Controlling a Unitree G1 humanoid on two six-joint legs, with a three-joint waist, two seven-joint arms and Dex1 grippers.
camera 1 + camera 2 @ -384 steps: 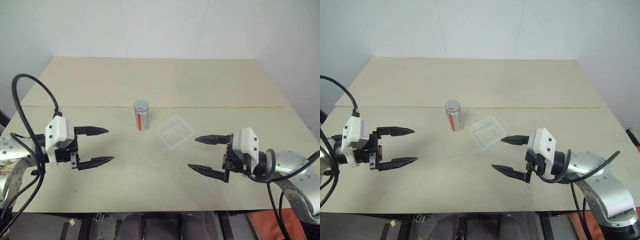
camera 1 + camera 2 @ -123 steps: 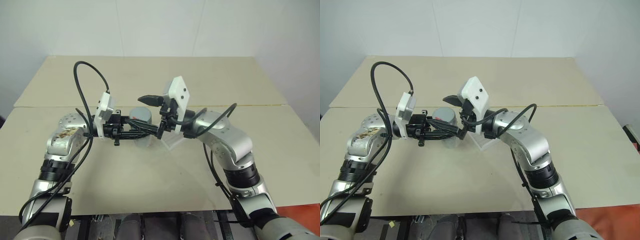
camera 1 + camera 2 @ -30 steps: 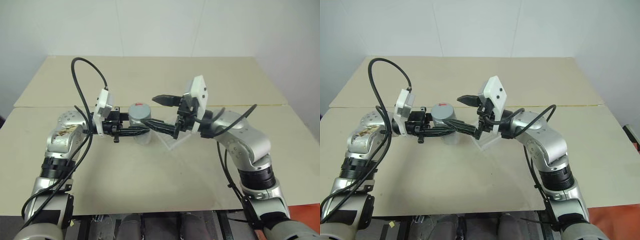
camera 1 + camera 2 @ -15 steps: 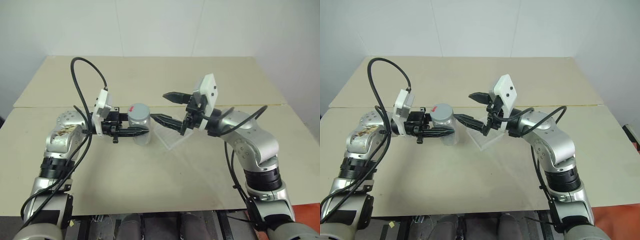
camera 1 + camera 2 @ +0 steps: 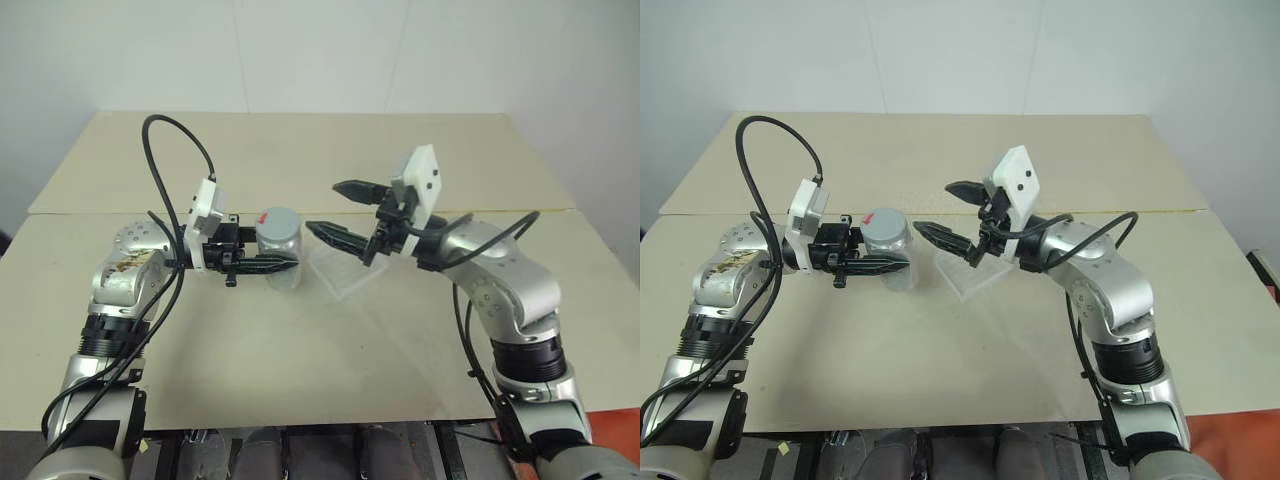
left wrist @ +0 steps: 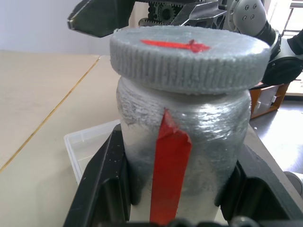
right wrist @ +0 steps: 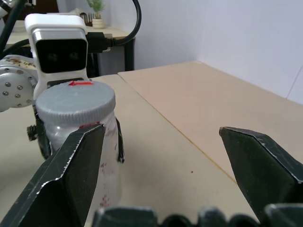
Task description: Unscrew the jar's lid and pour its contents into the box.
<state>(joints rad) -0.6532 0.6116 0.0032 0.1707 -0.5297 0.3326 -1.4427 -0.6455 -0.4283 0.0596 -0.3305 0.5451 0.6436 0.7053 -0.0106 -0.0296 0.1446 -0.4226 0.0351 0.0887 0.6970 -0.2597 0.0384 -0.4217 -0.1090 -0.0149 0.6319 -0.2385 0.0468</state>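
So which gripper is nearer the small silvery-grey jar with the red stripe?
Left. The left gripper is clamped around the silvery-grey jar below its round grey lid. The right gripper is open, apart from it on the clear plastic box side.

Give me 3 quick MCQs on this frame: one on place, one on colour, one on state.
1. Where is the box relative to the jar?
A. On the robot's right of it, under the right gripper
B. On the robot's left of it
C. Stacked on top of it

2. What colour is the mark on the lid?
A. Blue
B. Red
C. Green

3. What state is the lid in?
A. Lying on the table
B. Held by the right gripper
C. On the jar

Answers: 1 A, the clear tray lies beyond the jar below the right gripper. 2 B, the left wrist view shows a red streak on the grey cap. 3 C, the cap sits on the jar, which the left gripper clamps, while the right gripper is open beside it.
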